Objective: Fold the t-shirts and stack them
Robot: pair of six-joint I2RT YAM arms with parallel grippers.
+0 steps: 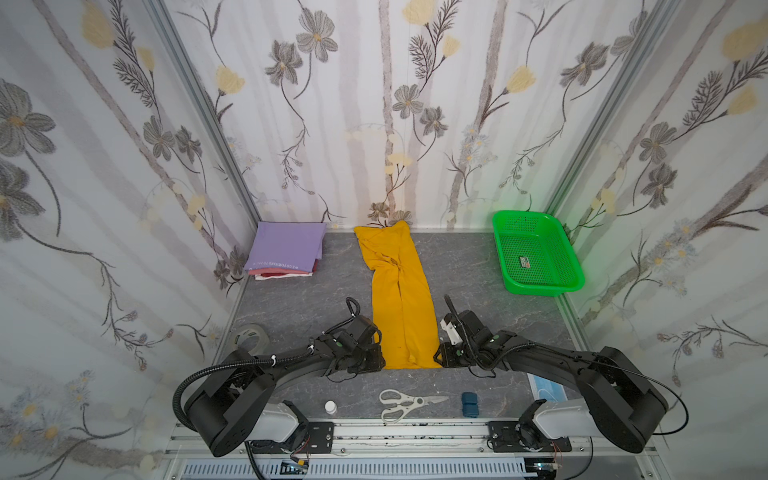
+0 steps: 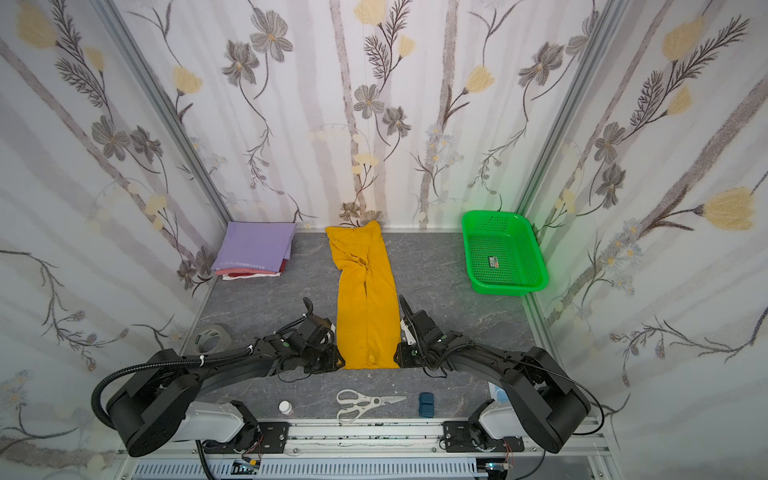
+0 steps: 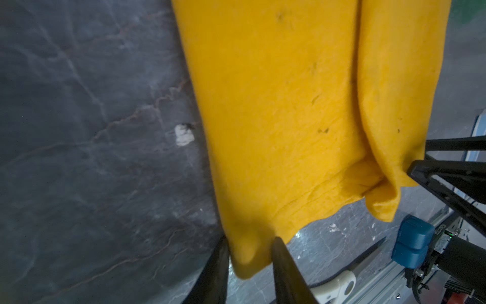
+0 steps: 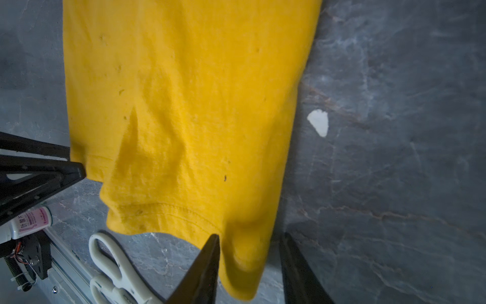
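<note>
**Flowered walls (image 1: 374, 124), grey tabletop (image 1: 465, 266)**

All three walls are pale, printed with grey and yellow flowers (image 1: 318, 35). Metal posts (image 1: 208, 116) rise from the tabletop's far corners. The tabletop is dark grey, stone-veined, with white spots (image 4: 318, 122), perhaps chips.

Top views bright, edges warped; wrist views dimmer, yellow t-shirt (image 3: 276, 105) close up.

One mustard-yellow cloth t-shirt (image 1: 401, 299), one stack of folded cloth shirts (image 1: 286, 249), one green plastic mesh basket (image 1: 536, 289), one pair of white-handled scissors (image 1: 405, 403), one small white bottle (image 1: 330, 407), one blue block (image 1: 469, 404), one clear tape roll (image 1: 251, 338).
</note>
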